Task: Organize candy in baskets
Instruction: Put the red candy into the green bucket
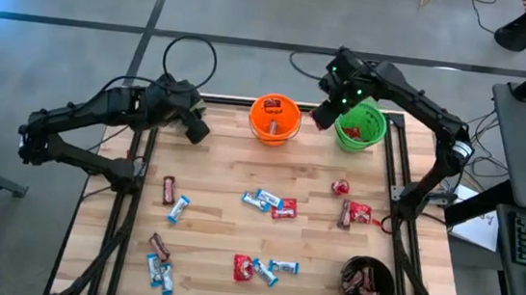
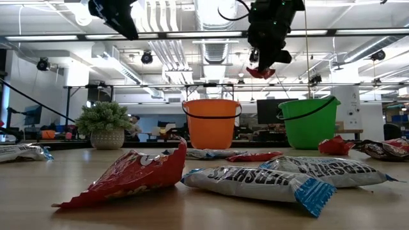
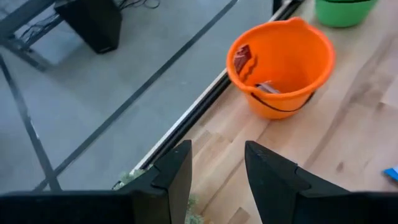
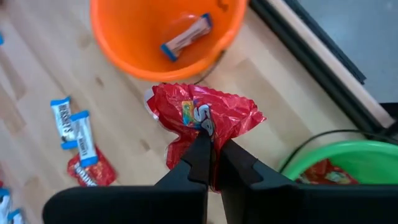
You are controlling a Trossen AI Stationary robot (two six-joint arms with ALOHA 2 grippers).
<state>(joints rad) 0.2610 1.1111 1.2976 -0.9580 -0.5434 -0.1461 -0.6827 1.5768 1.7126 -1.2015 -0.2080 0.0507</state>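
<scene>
**One red packet riding pinched between the right jaws, near the green pail**

One crinkly red packet (image 4: pixel 205 118) is hanging from the right gripper (image 4: pixel 212 163), whose jaws are closing tight on a fold of its wrapper. The packet is sitting high above the counter (image 1: pixel 221 177), between the orange pail (image 1: pixel 274 119) and the green pail (image 1: pixel 360 125), with the green pail's rim just beside and below the jaws. The wrapper is puckering around the pinch, which suggests a light, soft, foil-like skin that is yielding rather than resisting; a grip on a loose edge like this is probably holding, but slick film could slide if jolted. Red wrappers are already showing inside the green pail, so this one is likely heading there.

Well apart from those jaws, the left gripper (image 3: pixel 217 165) is waiting at the counter's far left edge, jaws standing partly apart and holding nothing, facing the orange pail, which is carrying a couple of pieces.

Farther from both sets of jaws, many candies are lying loose on the counter: blue-and-white bars (image 1: pixel 261 201), more red packets (image 1: pixel 359 213) and brown bars (image 1: pixel 169 189). The black bowl (image 1: pixel 367 282) is holding brown ones. The bars are looking stiffer than the packets, so gripping across the narrow middle would probably suit them best.
</scene>
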